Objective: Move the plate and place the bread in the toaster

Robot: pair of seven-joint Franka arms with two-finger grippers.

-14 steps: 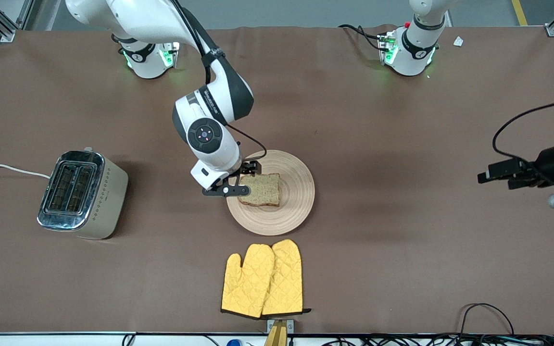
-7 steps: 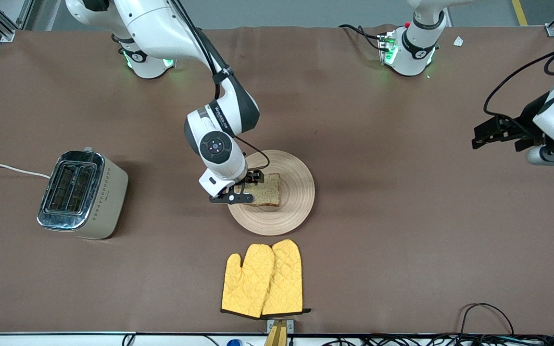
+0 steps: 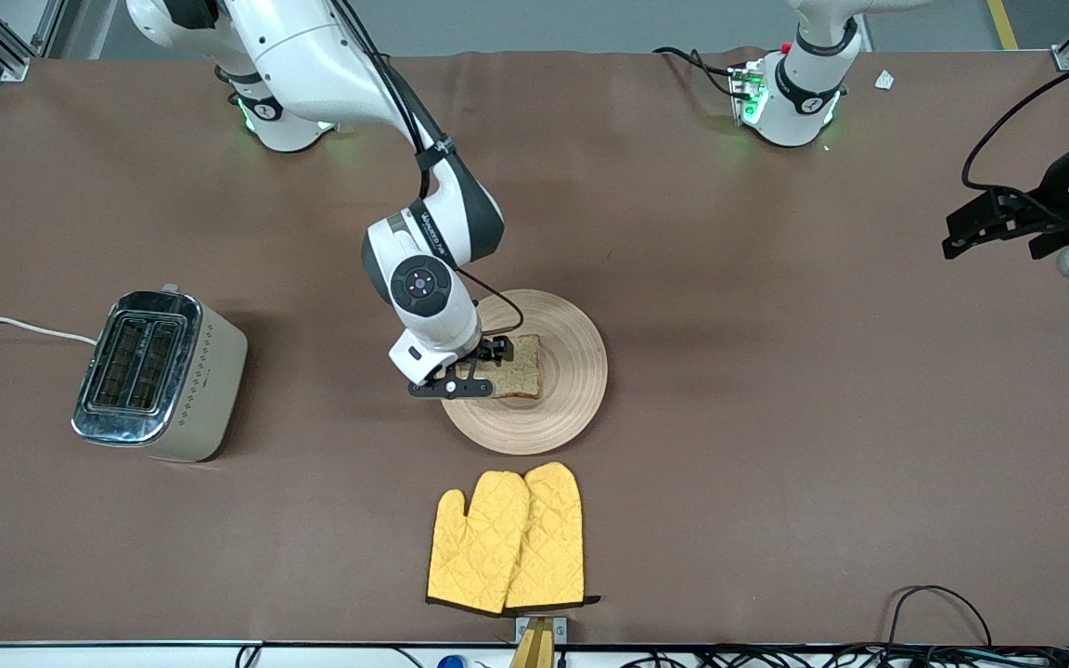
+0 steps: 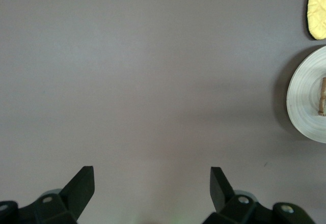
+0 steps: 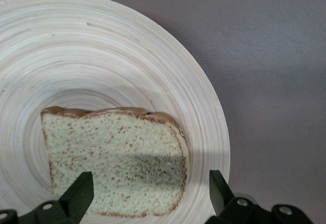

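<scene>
The plate [image 3: 572, 371], round pale wood with ring grooves, lies mid-table, and the bread [image 3: 523, 376] lies flat on it. My right gripper [image 3: 482, 369] hangs low over the bread's edge toward the toaster, open. In the right wrist view one of the fingers [image 5: 81, 191] is over the bread [image 5: 114, 158] and the other over the plate's [image 5: 204, 96] rim; nothing is gripped. The toaster [image 3: 163, 376] stands toward the right arm's end, slots up. My left gripper [image 3: 966, 232] waits open over bare table at the left arm's end [image 4: 152, 175].
A pair of yellow oven mitts [image 3: 507, 538] lies nearer to the front camera than the plate. The toaster's white cord [image 3: 15, 325] runs off the table's end. The left wrist view shows the plate's edge [image 4: 303, 102] and a mitt's tip [image 4: 317, 10].
My right gripper has slid farther in over the bread and come lower. The left arm has drawn back toward its own base, still open.
</scene>
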